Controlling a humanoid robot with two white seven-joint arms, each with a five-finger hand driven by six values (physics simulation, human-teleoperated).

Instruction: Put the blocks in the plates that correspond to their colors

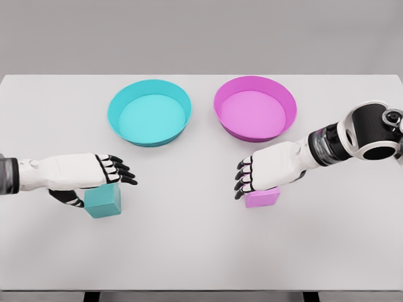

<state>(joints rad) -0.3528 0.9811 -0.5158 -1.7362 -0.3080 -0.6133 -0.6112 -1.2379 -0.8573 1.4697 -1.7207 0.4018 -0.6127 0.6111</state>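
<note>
**Both hands over their blocks, plates unfilled**

Head view. A white bench (201, 251) carries two shallow round plates side by side toward its far edge: a cyan plate (149, 112) on the left and a magenta plate (255, 108) on the right, near each other but not touching. Neither plate holds a block.

The left hand (94, 173) reaches in from the left edge, palm down, directly above a cyan block (104, 201). The block sits on the bench in front of the cyan plate, well apart from it. The dark fingers (119, 171) extend forward past the block, and the thumb shows at the block's left side. Whether the hand actually presses on the block cannot be determined; the fingers appear relaxed rather than clamped.

The right hand (267, 170) enters from the right edge, its arm angled down across the bench. It covers the top of a magenta block (261, 198), which rests on the bench in front of the magenta plate, apart from it. Its fingers (242, 179) curl downward at the block's left edge. A firm grasp is not confirmed from this angle.
</note>
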